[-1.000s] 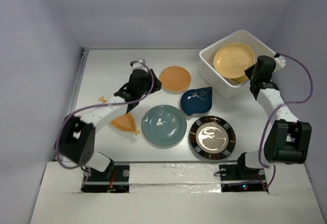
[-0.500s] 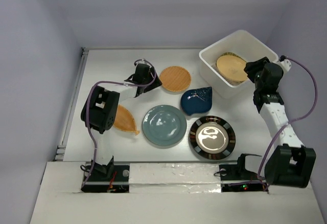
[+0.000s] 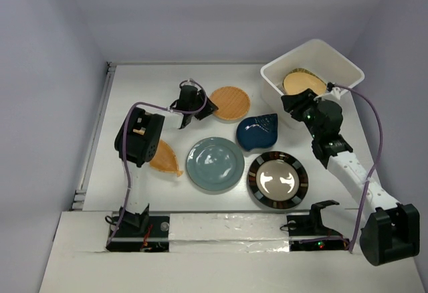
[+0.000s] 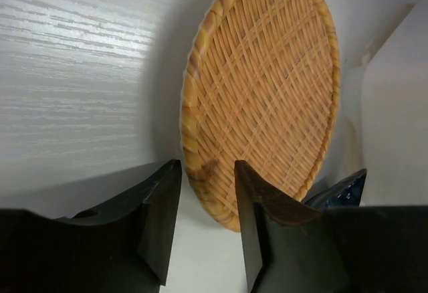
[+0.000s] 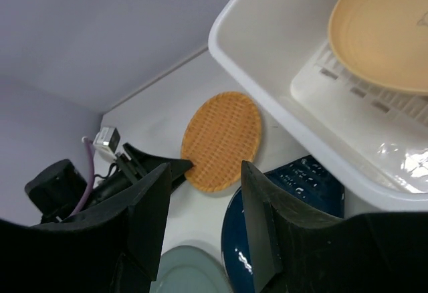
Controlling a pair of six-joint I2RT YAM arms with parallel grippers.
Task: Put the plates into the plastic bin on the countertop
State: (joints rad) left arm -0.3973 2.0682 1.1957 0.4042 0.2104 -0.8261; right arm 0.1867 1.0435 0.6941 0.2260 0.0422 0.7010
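**Left gripper** (image 4: 205,166): jaws apart, astride the left rim of the orange woven plate (image 4: 267,92), which lies flat on the countertop (image 3: 147,92). The fingers do not pinch the rim yet.

**Right gripper** (image 5: 204,166): jaws apart, nothing between them. It hangs over the near-left corner of the plastic bin (image 5: 267,59), above the dark-blue leaf plate (image 5: 301,186).

**Change from a second ago:** the right gripper was at the bin's near-right side beside the yellow plate (image 5: 388,32). It has since swung left, and the plate now rests in the bin. The left arm has lowered its gripper to the woven plate.

**Pose:** the left arm is folded, elbow up at the left, forearm reaching right. The right arm runs long from its near-right base toward the bin.

**Also on the countertop:** grey-blue plate (image 3: 214,164), black-rimmed plate (image 3: 277,180) and orange leaf plate (image 3: 165,159), all near the bases.
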